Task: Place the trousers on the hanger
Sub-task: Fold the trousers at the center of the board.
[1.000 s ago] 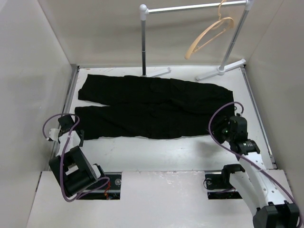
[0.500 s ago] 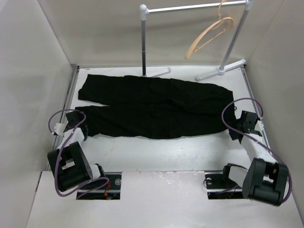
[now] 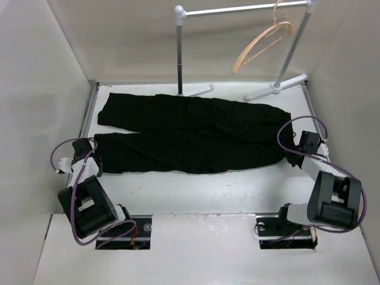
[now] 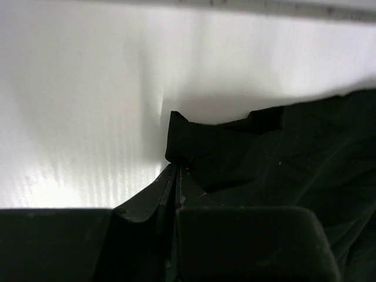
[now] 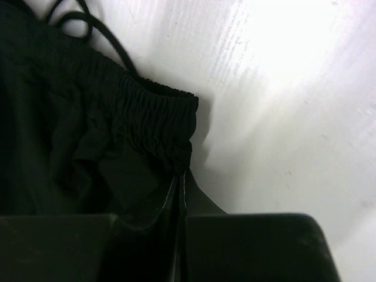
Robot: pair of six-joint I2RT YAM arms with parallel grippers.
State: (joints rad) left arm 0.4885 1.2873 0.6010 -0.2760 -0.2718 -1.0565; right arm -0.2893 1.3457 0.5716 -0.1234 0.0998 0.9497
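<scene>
The black trousers lie flat across the table, legs to the left and waistband to the right. My left gripper is shut on the hem corner of the near leg. At the other end my right gripper is shut on the near corner of the elastic waistband, with a drawstring lying loose above it. The tan wooden hanger hangs tilted from the rail at the back right, apart from both grippers.
A white metal rail stand stands at the back, with its feet on the table behind the trousers. White walls close in the left and right sides. Purple cables loop off both wrists.
Both grippers have shut on the trousers' near ends: the left on the leg hem, the right, after coming down, on the waistband corner. The trousers lie as before.
</scene>
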